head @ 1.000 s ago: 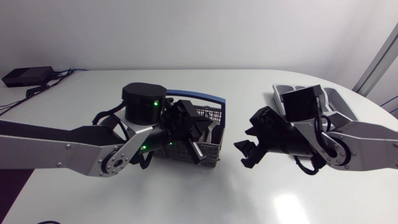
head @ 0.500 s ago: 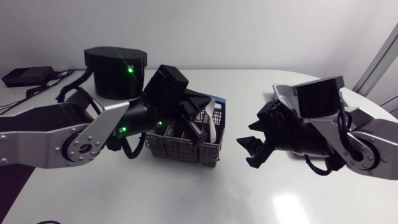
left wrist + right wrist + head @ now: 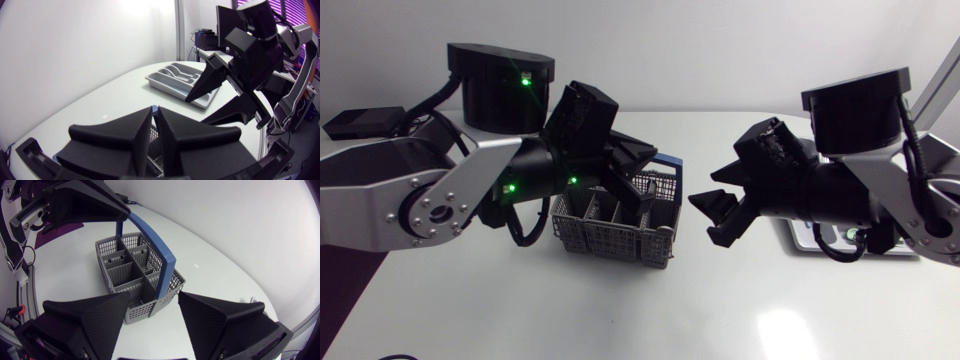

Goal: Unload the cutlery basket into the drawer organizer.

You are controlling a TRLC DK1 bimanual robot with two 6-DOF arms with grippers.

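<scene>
The grey cutlery basket (image 3: 612,228) with a blue handle (image 3: 148,246) stands mid-table. No cutlery shows in its compartments in the right wrist view. My left gripper (image 3: 645,185) hangs just above the basket's far side. Its fingers (image 3: 141,136) are almost together, with only a thin slit and nothing in it. My right gripper (image 3: 720,215) hovers open to the right of the basket (image 3: 131,275), which lies ahead of its spread fingers (image 3: 95,322). The grey drawer organizer (image 3: 180,80) lies beyond the right gripper (image 3: 196,111). In the head view the right arm hides most of the organizer (image 3: 810,240).
The white table (image 3: 620,310) has bare surface in front of the basket and both arms. A black box (image 3: 360,122) with cables sits at the far left back corner.
My left arm has risen, lifting its gripper out of the basket to just above it. The right arm has risen too, and now covers most of the organizer. Its gripper stays open.
</scene>
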